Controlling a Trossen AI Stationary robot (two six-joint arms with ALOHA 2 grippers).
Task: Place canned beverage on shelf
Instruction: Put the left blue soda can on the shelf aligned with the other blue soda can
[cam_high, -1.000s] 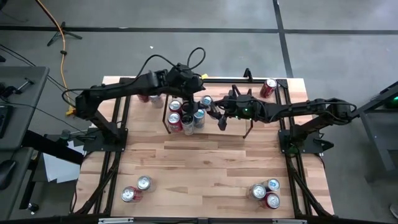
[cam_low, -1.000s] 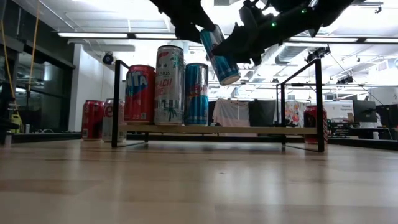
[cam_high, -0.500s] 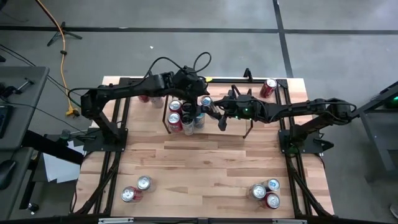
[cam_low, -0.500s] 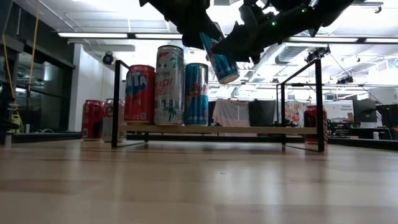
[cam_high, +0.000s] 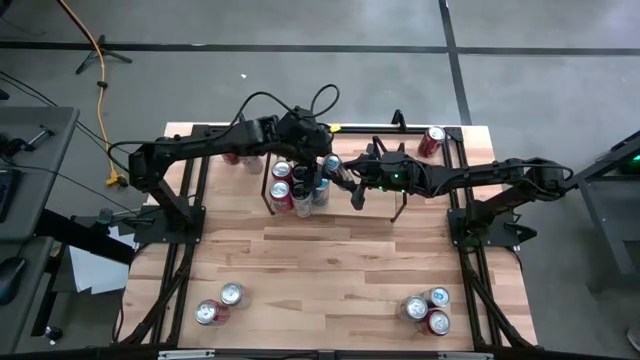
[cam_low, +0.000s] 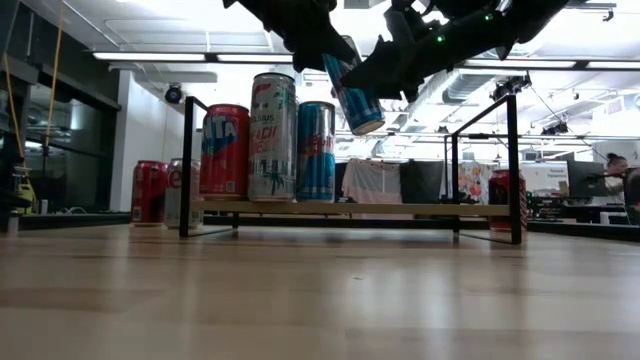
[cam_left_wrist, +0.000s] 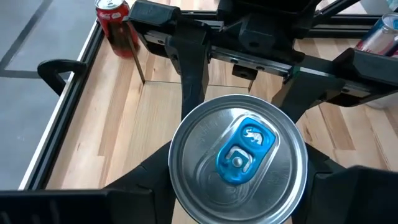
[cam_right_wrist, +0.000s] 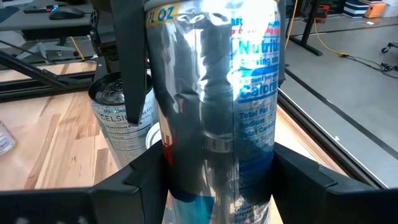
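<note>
Handover mid-air above shelf (cam_low: 350, 208): can (cam_low: 353, 92) tilted, right fingers (cam_right_wrist: 211, 186) gripping its body, left fingers (cam_left_wrist: 236, 199) half-closed round its top end, both touching, left arm nearer standing cans (cam_low: 270, 138)

I've got overhead straight down, low cam level across the table; both wrist cams sit tight on the same blue can (cam_left_wrist: 239, 158).
</note>
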